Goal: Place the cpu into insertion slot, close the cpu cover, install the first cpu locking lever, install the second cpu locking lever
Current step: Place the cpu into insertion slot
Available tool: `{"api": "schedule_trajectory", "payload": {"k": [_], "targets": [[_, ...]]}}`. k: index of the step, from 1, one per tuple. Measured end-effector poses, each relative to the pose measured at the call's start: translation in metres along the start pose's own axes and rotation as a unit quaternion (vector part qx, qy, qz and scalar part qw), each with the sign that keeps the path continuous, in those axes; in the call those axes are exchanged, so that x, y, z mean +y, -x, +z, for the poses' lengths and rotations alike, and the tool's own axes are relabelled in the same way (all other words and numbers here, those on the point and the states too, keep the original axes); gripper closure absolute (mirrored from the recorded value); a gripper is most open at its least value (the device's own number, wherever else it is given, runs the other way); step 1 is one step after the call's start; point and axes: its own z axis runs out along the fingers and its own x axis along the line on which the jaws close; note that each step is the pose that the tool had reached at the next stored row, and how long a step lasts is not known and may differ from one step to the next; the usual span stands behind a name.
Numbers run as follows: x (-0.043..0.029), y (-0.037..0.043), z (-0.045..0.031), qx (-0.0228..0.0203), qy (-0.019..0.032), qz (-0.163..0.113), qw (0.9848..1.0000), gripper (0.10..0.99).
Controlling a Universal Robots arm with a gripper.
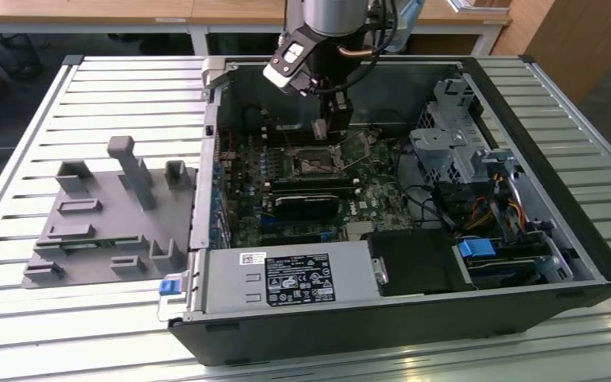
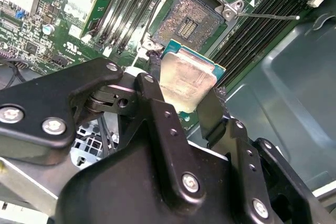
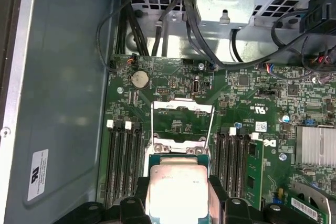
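Hand (image 2: 184, 94) pinching cpu (image 2: 186, 80) by edges, chip held nr uncovered insertion slot (image 2: 186, 24).

Location class: robotics lab or workshop bench.

Indicators:
- I work over a table (image 1: 93, 87) built from ribbed aluminium profile slats.
- On it lies a desktop computer case (image 1: 337, 338) with its side open, exposing the green motherboard (image 3: 236, 93) and loose cabling.
- Just beside the case, on the exterior view's left, sits a grey fixture block (image 1: 104, 215) with upright pegs and recessed pockets.
- Behind the table stand wooden-topped desks (image 1: 125, 9) on white legs.
- My arm (image 1: 332, 16) reaches down into the case, and my gripper (image 2: 184, 95) clamps the cpu (image 2: 186, 77), as at a hardware-assembly station.
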Motion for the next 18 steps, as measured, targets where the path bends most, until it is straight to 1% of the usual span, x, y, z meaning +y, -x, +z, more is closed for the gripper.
{"api": "schedule_trajectory", "payload": {"k": [12, 18], "targets": [[-0.0003, 0.0001, 0.0033, 0.0, 0.0, 0.0, 1.0, 0.561], [-0.0006, 0.0003, 0.007, 0.0, 0.0, 0.0, 1.0, 0.561]]}}
